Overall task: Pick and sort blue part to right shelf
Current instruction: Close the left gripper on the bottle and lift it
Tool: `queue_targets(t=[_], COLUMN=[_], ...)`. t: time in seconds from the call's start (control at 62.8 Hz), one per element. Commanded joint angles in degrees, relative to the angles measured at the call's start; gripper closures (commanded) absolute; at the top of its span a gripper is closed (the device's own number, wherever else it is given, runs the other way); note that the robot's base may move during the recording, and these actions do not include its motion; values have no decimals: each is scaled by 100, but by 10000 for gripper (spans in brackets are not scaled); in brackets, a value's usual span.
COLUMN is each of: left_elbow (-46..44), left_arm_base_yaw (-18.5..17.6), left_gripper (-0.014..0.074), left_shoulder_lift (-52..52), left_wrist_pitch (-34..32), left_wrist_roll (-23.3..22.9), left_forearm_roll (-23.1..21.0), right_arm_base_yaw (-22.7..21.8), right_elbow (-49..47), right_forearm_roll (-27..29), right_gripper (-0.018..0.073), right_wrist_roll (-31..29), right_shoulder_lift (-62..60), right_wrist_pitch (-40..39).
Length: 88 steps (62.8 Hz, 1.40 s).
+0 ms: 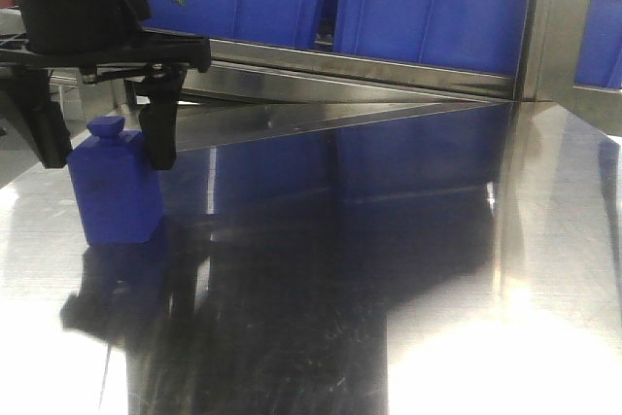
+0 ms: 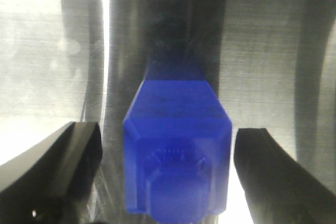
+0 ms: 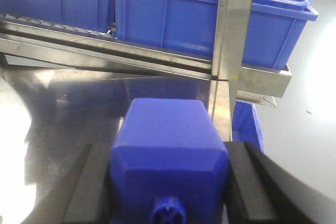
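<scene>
The left claw (image 1: 107,155) reaches down from the upper left of the front view, its black fingers (image 1: 160,133) pointing at the steel worktop (image 1: 408,240). It is released: the fingers straddle a blue part (image 1: 115,196) that stands upright on the worktop, and the left wrist view shows a gap on each side. The right claw (image 3: 168,150) is level and faces a steel shelf (image 3: 131,56) of blue bins (image 3: 199,14). It is clenched on a second blue part (image 3: 163,124), fingers flush against both sides.
</scene>
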Motion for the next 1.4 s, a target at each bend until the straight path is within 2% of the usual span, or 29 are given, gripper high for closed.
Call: queue_targets(t=[0.0,0.541,0.876,1.385], left_elbow=[-192,-192,-192,-181], left_arm_base_yaw=[-46,-59,-59,-59], left_gripper=[43,45,230,240], left_shoulder_lift=[-238,-101,-111,-578], left_wrist_pitch=[-82,-12,-12,-12], left_wrist_roll=[-75,-75,-75,-38], left_forearm_roll=[-61,-149,-149,-187], right_arm_base_yaw=[-32,-32,-32,-32], right_elbow=[-180,-180,-180,-180], right_forearm_roll=[-38,-38,-38,-38], right_gripper=[135,135,135,135], right_wrist_roll=[-55,-55,-55,-55], right_shoulder_lift=[25,25,25,25], right_wrist_pitch=[-534,-534,-534,-534])
